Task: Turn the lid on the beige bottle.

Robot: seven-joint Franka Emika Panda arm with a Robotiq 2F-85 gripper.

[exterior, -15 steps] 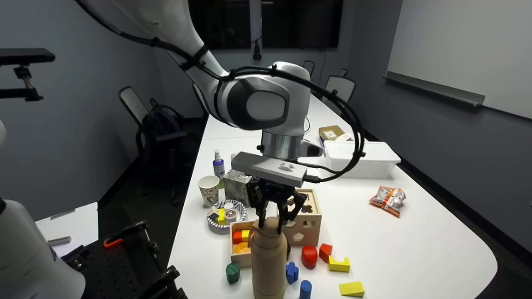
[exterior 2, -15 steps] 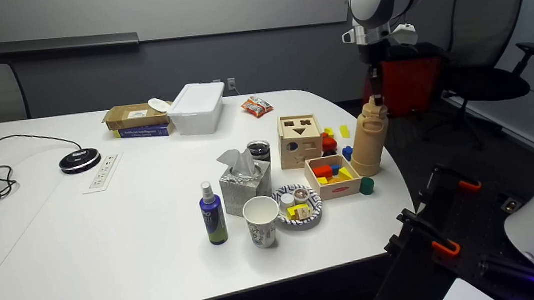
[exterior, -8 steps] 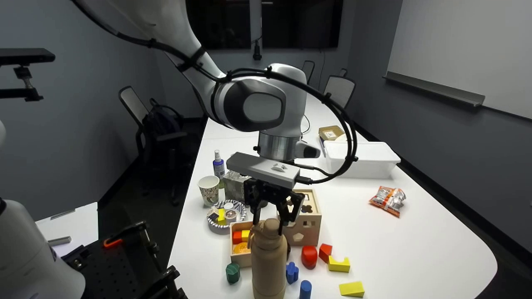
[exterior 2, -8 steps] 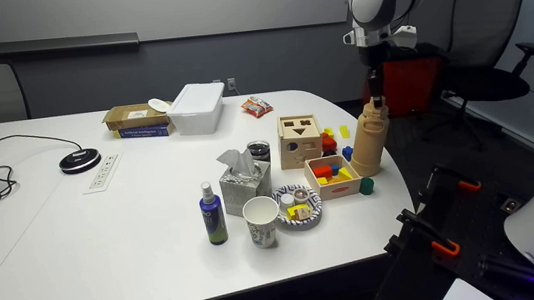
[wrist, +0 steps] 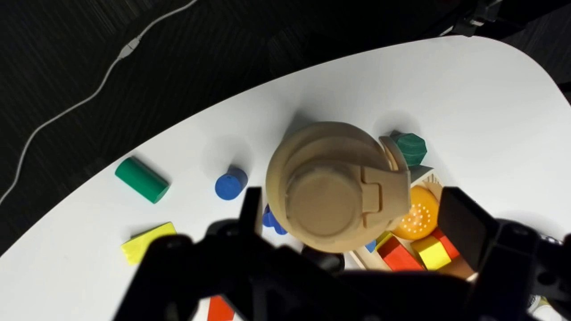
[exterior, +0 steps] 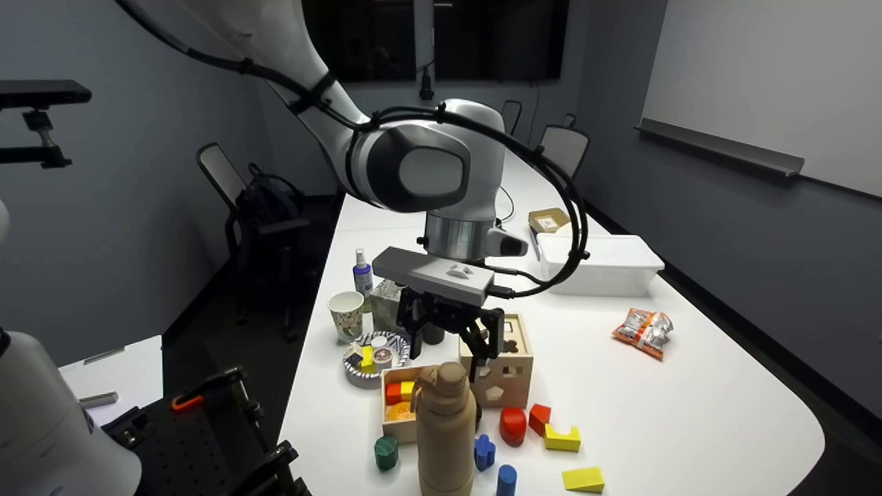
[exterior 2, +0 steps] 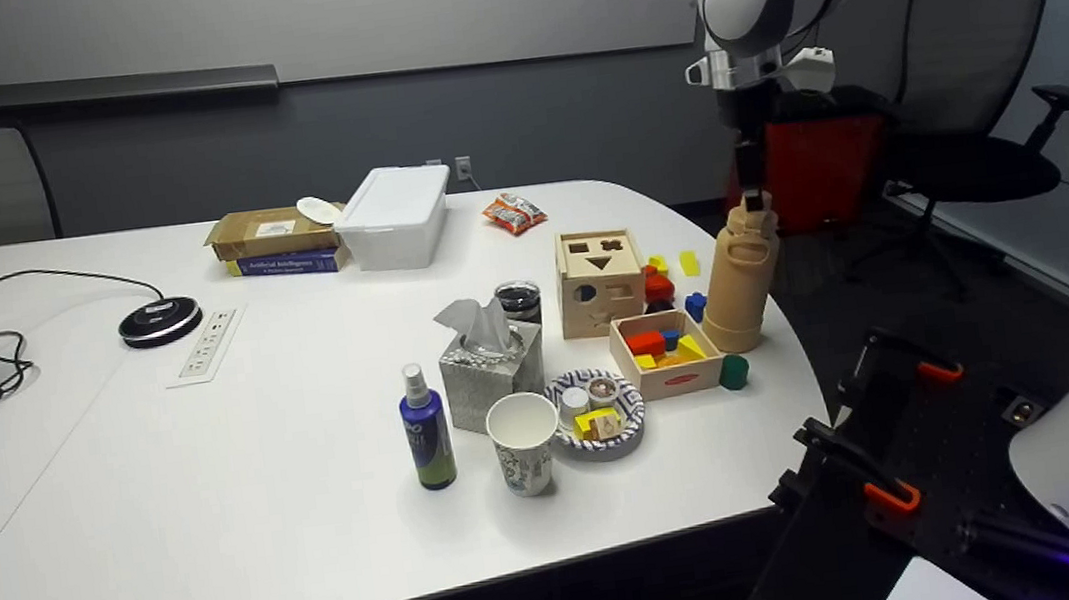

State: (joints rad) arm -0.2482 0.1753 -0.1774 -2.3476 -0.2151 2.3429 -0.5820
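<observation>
The beige bottle (exterior: 446, 448) stands upright on the white table near its rounded end, also seen in an exterior view (exterior 2: 739, 287). On its top sits the round beige lid (wrist: 324, 203), joined by a hinge-like piece to a side loop. My gripper (wrist: 352, 191) is directly over the bottle and open wide. One finger (wrist: 252, 209) stands to each side of the lid, with a visible gap to it. In an exterior view the gripper (exterior: 444, 365) has its fingertips around the height of the lid's top. The far fingertip partly covers the lid in an exterior view (exterior 2: 755, 217).
Close to the bottle stand a wooden tray (exterior 2: 670, 385) of blocks, a green block (wrist: 411, 149), a blue cylinder (wrist: 229, 186) and the shape-sorter box (exterior: 506, 396). Further off are a patterned plate (exterior 2: 611, 442), a paper cup (exterior 2: 524, 452) and a tissue box (exterior 2: 493, 375).
The fingers stood close against the lid a second ago and have since spread wide apart. My gripper has shifted slightly left and up in an exterior view. The bottle stays in place.
</observation>
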